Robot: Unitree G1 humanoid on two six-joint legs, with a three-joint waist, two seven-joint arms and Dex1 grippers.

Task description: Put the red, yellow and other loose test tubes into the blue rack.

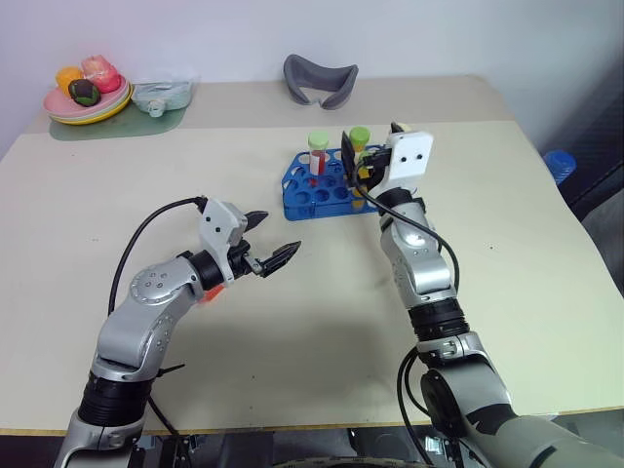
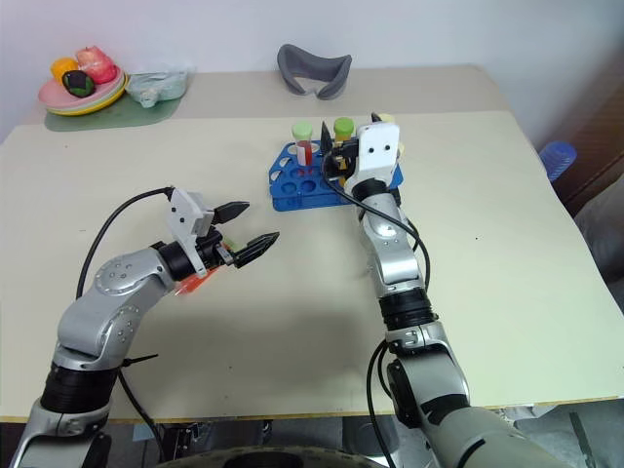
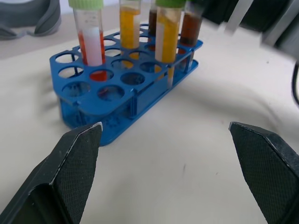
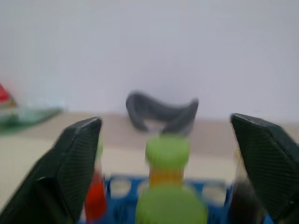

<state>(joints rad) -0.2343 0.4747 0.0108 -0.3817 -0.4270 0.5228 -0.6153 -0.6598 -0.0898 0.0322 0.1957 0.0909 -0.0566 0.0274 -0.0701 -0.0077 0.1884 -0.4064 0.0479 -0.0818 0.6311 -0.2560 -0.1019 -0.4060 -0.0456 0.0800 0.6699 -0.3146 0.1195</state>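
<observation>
The left gripper [image 1: 271, 246] hovers over bare table [image 1: 322, 322], jaws wide and empty. Farther on, the right gripper [image 1: 357, 161] stands just above the blue rack [image 3: 135, 88], jaws spread and gripping nothing, with a green-capped yellow tube [image 4: 164, 168] between its fingers. The red tube [image 3: 91, 44], yellow tubes and brown tubes [image 3: 190, 29] stand upright in the rack. The risk: pulling away carelessly could catch a cap, tipping a tube or dragging the rack.
</observation>
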